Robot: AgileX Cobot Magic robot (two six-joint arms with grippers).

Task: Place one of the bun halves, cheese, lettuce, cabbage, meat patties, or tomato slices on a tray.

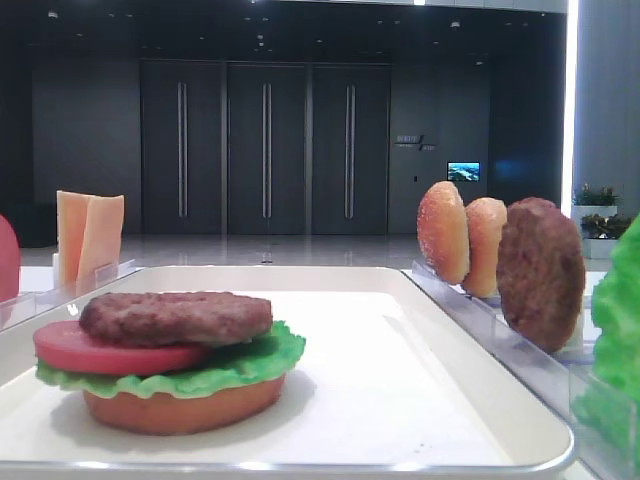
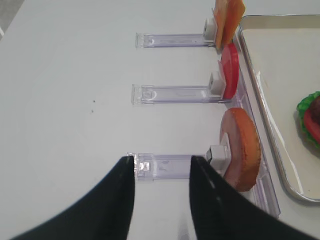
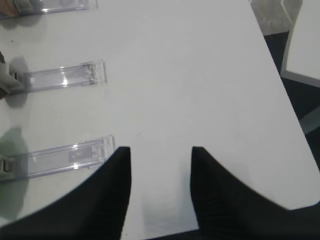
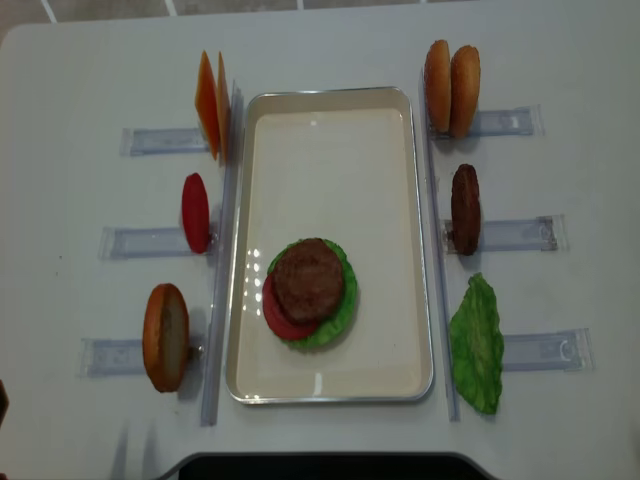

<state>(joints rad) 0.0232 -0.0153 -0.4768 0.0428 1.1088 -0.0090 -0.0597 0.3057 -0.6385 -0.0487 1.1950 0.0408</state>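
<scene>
Large white rectangular tray [image 4: 330, 380] holds your stack: brown meat patty [image 4: 309, 279] topmost. Right gripper [image 3: 161, 150] and left gripper [image 2: 162, 159] both parted, empty. Risk: your next layer could nudge the off-centre red tomato slice [image 4: 280, 318].

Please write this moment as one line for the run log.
stack on tray: bun base, lettuce, tomato slice, meat patty | next layer: not placed | right gripper: empty, over bare table | left gripper: empty
</scene>
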